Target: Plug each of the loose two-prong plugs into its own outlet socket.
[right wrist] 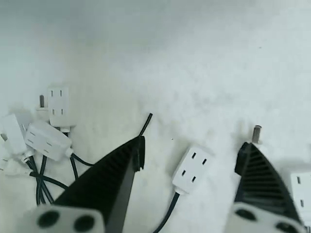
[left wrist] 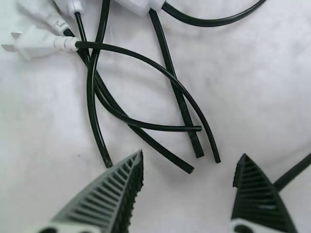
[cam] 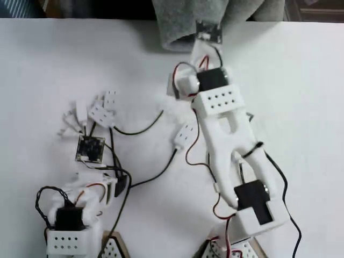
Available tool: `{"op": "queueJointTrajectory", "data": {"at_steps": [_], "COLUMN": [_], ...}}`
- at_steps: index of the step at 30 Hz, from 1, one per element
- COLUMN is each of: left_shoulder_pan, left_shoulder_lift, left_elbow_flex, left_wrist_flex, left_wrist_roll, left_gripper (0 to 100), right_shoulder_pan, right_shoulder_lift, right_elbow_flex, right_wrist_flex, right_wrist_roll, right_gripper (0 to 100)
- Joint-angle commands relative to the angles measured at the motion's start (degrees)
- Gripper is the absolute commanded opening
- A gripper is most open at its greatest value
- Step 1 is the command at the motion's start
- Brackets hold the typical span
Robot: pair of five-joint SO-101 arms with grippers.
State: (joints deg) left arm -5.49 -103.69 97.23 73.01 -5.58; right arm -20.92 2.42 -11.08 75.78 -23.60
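White socket [cam: 184,134] loose on table [cam: 301,80], mid-frame. Right gripper [right wrist: 192,144] spread, framing it; left gripper [left wrist: 192,160] spread over black cords [left wrist: 146,127], lower left.

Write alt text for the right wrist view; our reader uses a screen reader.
The right gripper is open over a white table, with a white outlet socket on a black cord between its fingers. More white sockets cluster farther off.

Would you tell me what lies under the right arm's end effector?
A white socket lies face up on the table between the right end effector's open fingers, its black cable trailing off. One finger covers part of a second socket.
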Motion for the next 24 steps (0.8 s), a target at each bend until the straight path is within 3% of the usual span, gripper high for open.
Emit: {"op": "queueJointTrajectory", "data": {"at_steps": [1, 4, 9, 18, 24], "left_shoulder_pan": [-0.1, -0.1, -0.1, -0.1, -0.1], "left_shoulder_lift": [-0.2, -0.2, -0.2, -0.2, -0.2], "left_elbow_flex": [-0.2, -0.2, -0.2, -0.2, -0.2], "left_wrist_flex": [0.4, 0.4, 0.4, 0.4, 0.4], "left_wrist_roll": [0.2, 0.2, 0.2, 0.2, 0.2], "left_gripper": [30, 30, 30, 30, 30], "right_shoulder_pan": [2.2, 3.3, 3.1, 4.0, 5.8], "right_shoulder_lift": [-3.6, -3.4, -3.4, -3.6, -3.9], "right_elbow_flex": [-8.5, -8.5, -6.9, 13.1, 14.9], "right_wrist_flex": [10.2, 15.0, 19.1, 7.2, 6.1], "right_wrist_roll": [0.1, 4.2, 21.3, 22.9, 40.3], "right_gripper": [29.2, 29.1, 29.1, 29.0, 29.0]}}
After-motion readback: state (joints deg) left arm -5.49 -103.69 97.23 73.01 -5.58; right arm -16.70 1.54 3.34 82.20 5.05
